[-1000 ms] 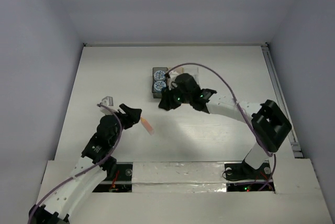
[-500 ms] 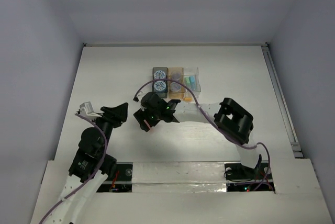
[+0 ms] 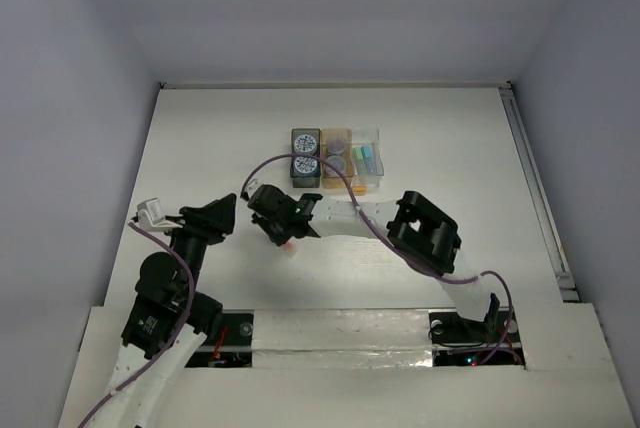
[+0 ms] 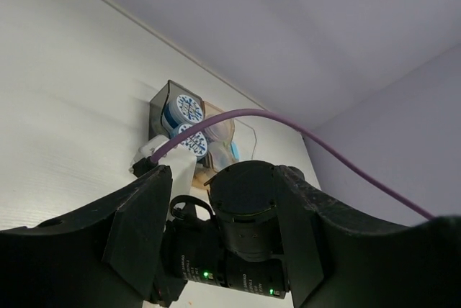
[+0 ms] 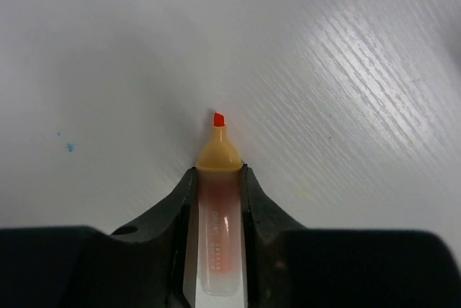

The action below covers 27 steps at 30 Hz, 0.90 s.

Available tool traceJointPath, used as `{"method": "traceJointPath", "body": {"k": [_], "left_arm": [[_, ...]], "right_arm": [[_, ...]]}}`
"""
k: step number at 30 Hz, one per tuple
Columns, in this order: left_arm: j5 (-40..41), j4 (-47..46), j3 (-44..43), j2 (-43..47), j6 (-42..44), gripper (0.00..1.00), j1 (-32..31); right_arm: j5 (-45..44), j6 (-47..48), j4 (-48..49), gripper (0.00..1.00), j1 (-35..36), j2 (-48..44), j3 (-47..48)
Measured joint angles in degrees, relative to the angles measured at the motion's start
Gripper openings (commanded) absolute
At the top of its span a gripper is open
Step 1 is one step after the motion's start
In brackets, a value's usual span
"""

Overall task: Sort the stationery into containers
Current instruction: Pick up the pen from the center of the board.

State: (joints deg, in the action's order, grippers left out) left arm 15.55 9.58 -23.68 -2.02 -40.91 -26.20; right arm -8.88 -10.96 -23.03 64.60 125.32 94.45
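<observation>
Now your right jaws pinch the orange highlighter (image 5: pixel 216 243) over the table (image 5: pixel 346 70), near and left of the three boxes (image 3: pixel 336 134); your left jaws stand spread and empty, farther left.

White table (image 3: pixel 450 148), pale grey walls (image 3: pixel 330 18)

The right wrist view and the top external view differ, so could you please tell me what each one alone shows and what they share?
Only the right wrist view: the red tip and tan collar of the orange highlighter, with the right tool shut on its barrel. Only the top external view: the three containers, the patterned discs in the dark grey one, and the open left tool. Both: the white table, the right tool and the highlighter, from above just a pinkish stub.
</observation>
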Motion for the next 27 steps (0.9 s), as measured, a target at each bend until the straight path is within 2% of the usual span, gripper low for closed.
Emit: {"method": "traceJointPath", "body": {"k": [5,8,11,15,19,22,27], "left_arm": [[-2.47,-0.52,0.07,-0.15,0.13,0.54,0.0],[-5.46,-2.23,1.07,-0.76,0.02,0.52,0.0],[-10.69,-6.75,5.07,-2.19,-1.03,0.49,0.0],[-19.02,-14.08,13.0,-7.76,-3.28,0.48,-0.09],[-24.2,-19.91,18.38,-16.35,-4.68,0.49,-1.2],[-25.51,-23.32,18.91,-20.87,-4.79,0.52,-3.28],[-25.18,-29.66,18.82,-24.74,-4.07,0.52,-6.71]], "right_arm": [[-3.39,-1.49,0.24,0.02,-0.04,-0.48,-0.7],[-3.56,-2.82,1.62,0.01,-1.09,-3.39,-4.96],[-1.79,-5.57,4.98,0.0,-4.76,-10.32,-12.81],[-0.76,-10.01,11.37,0.0,-11.13,-21.05,-19.65],[-1.25,-14.05,19.34,0.0,-12.85,-28.09,-22.67],[-0.57,-16.5,24.5,0.0,-11.93,-29.51,-24.17],[1.11,-18.84,27.08,0.0,-11.23,-28.94,-26.1]]}}
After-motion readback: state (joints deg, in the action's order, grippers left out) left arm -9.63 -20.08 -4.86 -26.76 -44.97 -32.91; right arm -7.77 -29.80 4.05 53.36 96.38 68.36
